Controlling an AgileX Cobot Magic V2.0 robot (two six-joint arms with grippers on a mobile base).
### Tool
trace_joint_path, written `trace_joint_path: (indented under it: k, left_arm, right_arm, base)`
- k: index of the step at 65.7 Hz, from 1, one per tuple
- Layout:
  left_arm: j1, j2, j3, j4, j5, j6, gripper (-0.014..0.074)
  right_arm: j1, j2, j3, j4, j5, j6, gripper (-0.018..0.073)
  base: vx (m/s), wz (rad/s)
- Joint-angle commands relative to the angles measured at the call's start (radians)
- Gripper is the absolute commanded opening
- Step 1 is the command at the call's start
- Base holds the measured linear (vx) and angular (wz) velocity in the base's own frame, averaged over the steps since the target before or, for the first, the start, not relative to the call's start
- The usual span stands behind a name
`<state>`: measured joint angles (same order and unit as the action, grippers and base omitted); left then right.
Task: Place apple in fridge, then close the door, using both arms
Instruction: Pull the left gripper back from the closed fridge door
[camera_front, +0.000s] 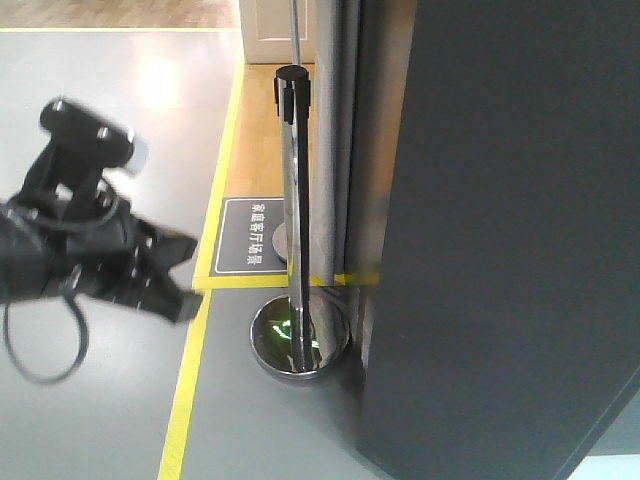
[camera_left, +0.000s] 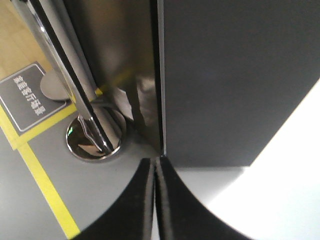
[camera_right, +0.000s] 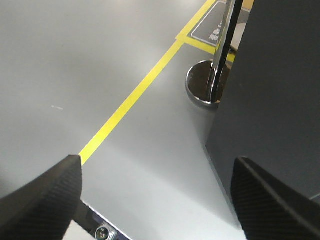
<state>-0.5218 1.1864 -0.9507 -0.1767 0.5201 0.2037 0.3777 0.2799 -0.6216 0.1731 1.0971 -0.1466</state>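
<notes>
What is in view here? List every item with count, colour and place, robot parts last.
Tall flat fridge door: one, dark grey, filling the right side.
Chrome stanchion post: one, silver with black cap, on a round mirrored base beside the door.
Floor tape line: yellow, crossing the grey floor.
Floor sign: one, dark grey with white characters, behind the post.
Wooden floor: tan, beyond the tape.
Left hand: black, fingers pressed together, pointing at the door's edge.
Right hand: black, fingers spread wide, empty.

bright daylight glare on the floor (camera_front: 160, 85); left arm (camera_front: 90, 240) motion-blurred.
</notes>
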Motion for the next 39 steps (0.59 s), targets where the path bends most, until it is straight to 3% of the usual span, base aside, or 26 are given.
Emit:
trace_joint_path:
  k: [1, 13, 30, 39]
  left_arm:
    - [0.003, -0.038, 0.004, -0.011, -0.069, -0.009, -0.0006]
    - [0.003, -0.038, 0.011, -0.011, -0.055, -0.009, -0.0006]
    - [0.003, -0.038, 0.011, -0.011, -0.044, -0.009, -0.0006]
    - [0.003, -0.038, 0.011, -0.011, -0.037, -0.009, -0.0006]
  right_arm:
    - [0.0, 0.01, -0.023, -0.01, -0.091, -0.003, 0.0559]
    - [0.0, 0.011, -0.023, -0.057, -0.144, -0.003, 0.0386]
    - [0.0, 0.011, -0.023, -0.098, -0.201, -0.003, -0.0008]
    - [0.0, 0.015, -0.023, -0.097, -0.227, -0.003, -0.0009]
  base:
    - [0.0, 0.0]
    - [0.0, 0.0]
    - [0.0, 0.0]
    - [0.0, 0.0]
